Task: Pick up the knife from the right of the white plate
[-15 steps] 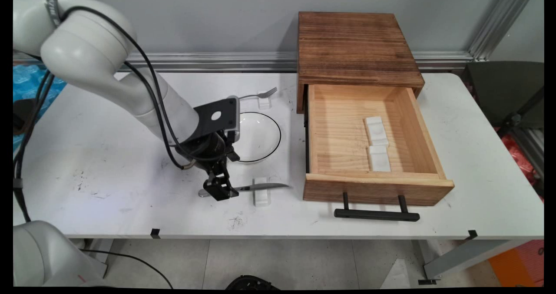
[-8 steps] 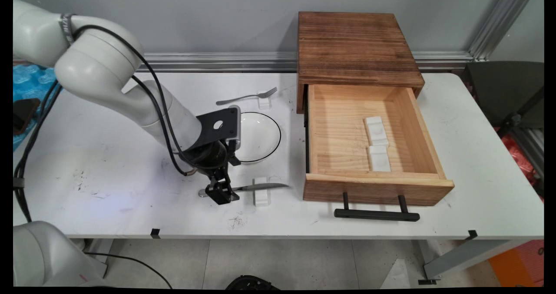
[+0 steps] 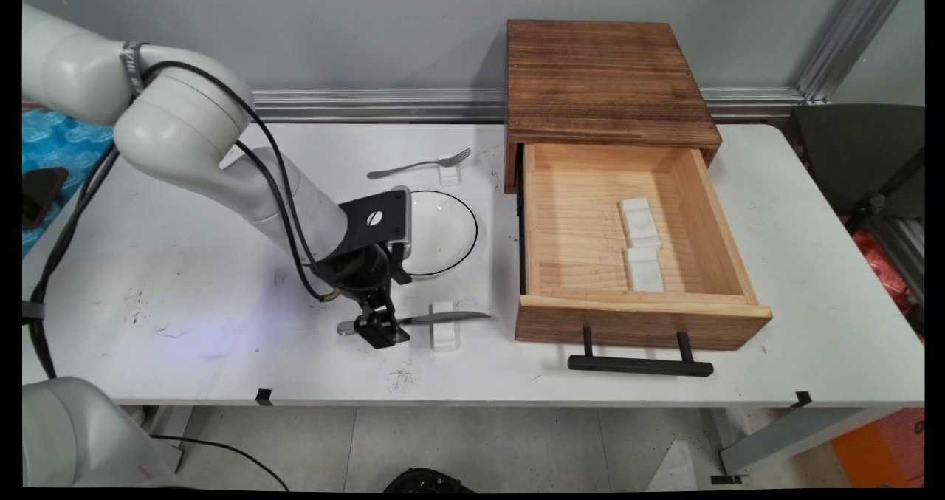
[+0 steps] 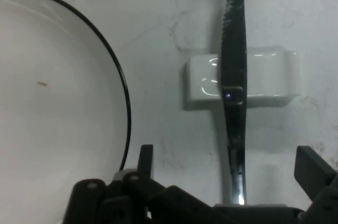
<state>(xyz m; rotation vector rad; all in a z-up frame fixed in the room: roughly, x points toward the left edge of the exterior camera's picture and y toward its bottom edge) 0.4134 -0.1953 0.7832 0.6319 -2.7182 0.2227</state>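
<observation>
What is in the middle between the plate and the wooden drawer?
Nothing. In the main view, bare white table separates the plate from the drawer.

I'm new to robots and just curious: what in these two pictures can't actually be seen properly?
Knife handle: main view, the jaws cover its middle; hand view, the bottom edge and linkage cut off its end.
Plate: main view, the arm's black bracket hides its left side; hand view, the left edge cuts it off.
Fork: outside the hand view.
</observation>
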